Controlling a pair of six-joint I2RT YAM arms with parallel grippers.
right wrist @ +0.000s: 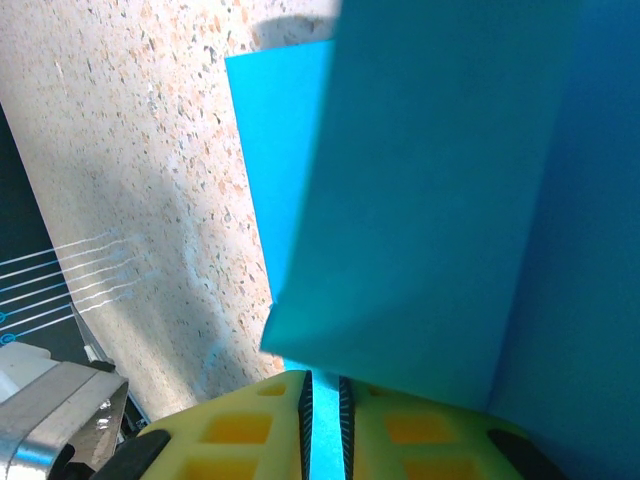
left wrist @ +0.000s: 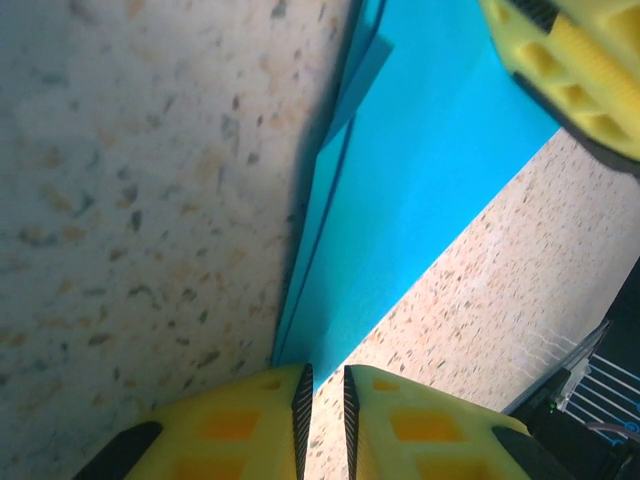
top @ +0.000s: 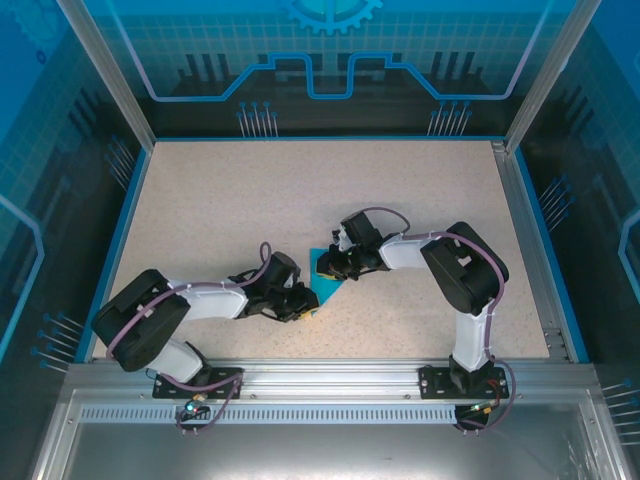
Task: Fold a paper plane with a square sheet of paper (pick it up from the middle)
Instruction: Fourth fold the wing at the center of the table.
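A folded teal-blue paper sheet (top: 327, 283) lies on the speckled bench (top: 250, 200) just below the centre of the overhead frame, caught between my two arms. The right fingers (top: 338, 266) meet it from the upper right and the left fingers (top: 303, 303) from the lower left.

On the right wrist camera, the yellow right fingers (right wrist: 240, 430) at the bottom edge stand narrow but are not closed on the paper, with a strip of teal showing in the slit between them (one raised flap covers much of that frame).

On the left wrist camera, the left fingers (left wrist: 230, 425) sit nearly together with bare bench in the slit. The sheet's sharp corner ends right at one pad, and I cannot tell whether they touch.
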